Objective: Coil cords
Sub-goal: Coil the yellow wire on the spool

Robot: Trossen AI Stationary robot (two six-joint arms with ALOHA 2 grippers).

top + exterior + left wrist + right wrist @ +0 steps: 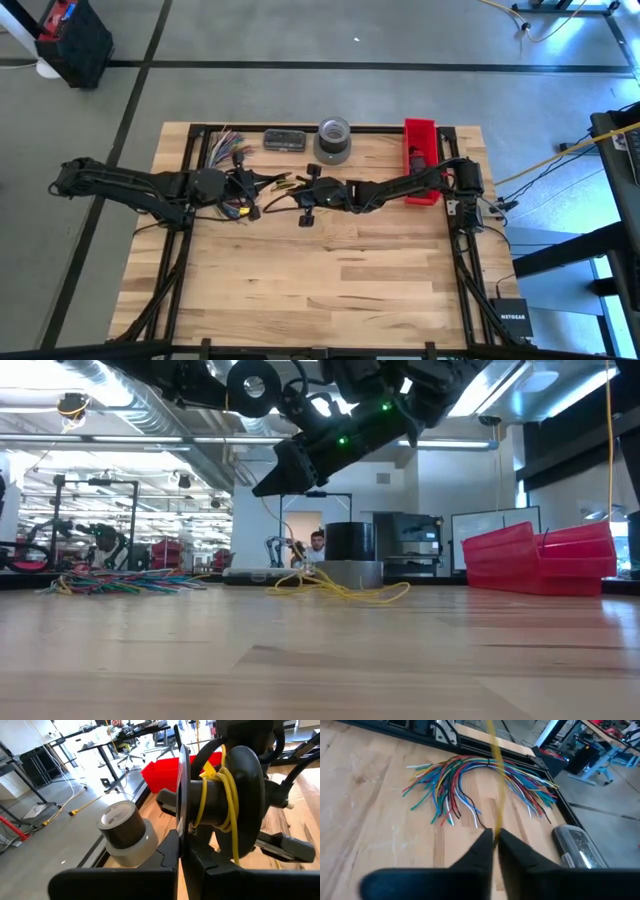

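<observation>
We pinch the thin, limp yellow cord (496, 780) in the right gripper (495, 837) just beside the spool (235, 805), which the left gripper (179, 851) seemingly clamps, so gripping near the spool should keep it taut.

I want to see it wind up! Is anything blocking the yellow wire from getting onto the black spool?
Nothing visible blocks it. The right gripper pinches the yellow cord, and some is already wrapped on the spool that the left gripper grips.
</observation>
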